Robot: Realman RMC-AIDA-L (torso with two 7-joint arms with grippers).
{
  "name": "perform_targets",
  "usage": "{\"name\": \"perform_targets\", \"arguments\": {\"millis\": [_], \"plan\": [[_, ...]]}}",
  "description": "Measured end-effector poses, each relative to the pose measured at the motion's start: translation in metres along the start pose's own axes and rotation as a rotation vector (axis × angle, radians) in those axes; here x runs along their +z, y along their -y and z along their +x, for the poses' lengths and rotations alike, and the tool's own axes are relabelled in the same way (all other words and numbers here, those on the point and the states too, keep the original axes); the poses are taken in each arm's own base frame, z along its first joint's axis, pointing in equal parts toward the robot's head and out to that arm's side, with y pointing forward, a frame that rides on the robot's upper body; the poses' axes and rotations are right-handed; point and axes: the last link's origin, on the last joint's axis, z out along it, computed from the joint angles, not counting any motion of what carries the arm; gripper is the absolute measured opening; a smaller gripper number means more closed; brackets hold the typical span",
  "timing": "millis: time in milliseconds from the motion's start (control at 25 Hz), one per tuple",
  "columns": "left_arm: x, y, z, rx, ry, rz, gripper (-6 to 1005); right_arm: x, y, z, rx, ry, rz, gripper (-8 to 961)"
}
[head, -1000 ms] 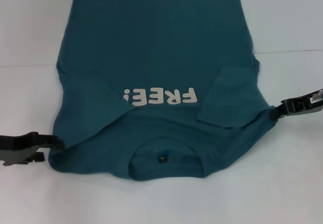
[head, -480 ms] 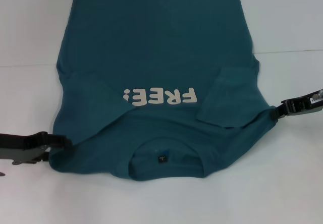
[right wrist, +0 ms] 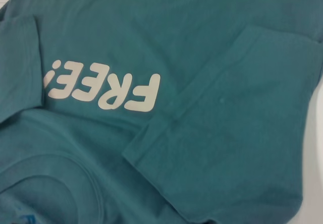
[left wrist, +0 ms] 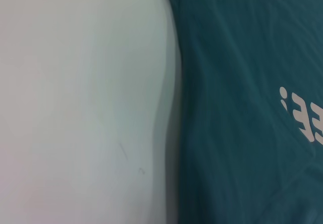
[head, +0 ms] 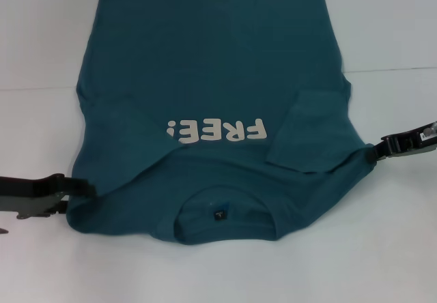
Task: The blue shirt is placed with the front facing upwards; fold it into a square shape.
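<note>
The blue shirt (head: 205, 71) lies flat on the white table, front up, its collar toward me and both sleeves folded inward. White "FREE!" lettering (head: 217, 131) crosses the chest, and a small dark neck tag (head: 219, 215) shows in the collar. My left gripper (head: 85, 192) is at the shirt's near left shoulder edge, open, with its upper finger lying over the cloth. At the right shoulder corner my right gripper (head: 375, 151) is shut on the cloth, which is drawn to a point there. The wrist views show the shirt and the table, not my fingers.
The white table (head: 396, 248) runs around the shirt on all sides. A faint seam line (head: 389, 69) crosses the table behind the sleeves.
My left gripper has slid to the right, and its upper finger now reaches over the shirt's left shoulder edge. The right gripper and the shirt have stayed still.
</note>
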Motion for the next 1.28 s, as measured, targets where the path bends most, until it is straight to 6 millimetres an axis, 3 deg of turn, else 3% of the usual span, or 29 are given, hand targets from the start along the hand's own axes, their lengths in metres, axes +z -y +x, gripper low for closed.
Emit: {"name": "perform_targets", "arguments": {"millis": [160, 400, 1040, 1280], "plan": [[0.000, -0.001, 0.000, 0.001, 0.018, 0.010, 662, -0.001, 0.000, -0.001, 0.002, 0.009, -0.008, 41], [0.000, -0.002, 0.001, 0.021, 0.024, 0.020, 432, -0.002, 0.000, -0.002, -0.005, 0.010, -0.009, 41], [0.000, -0.004, 0.002, 0.046, 0.012, 0.018, 91, -0.003, 0.001, -0.002, -0.009, 0.015, -0.010, 42], [-0.002, -0.008, 0.004, 0.075, -0.023, 0.010, 88, -0.013, 0.003, -0.007, -0.013, 0.076, -0.016, 42]]}}
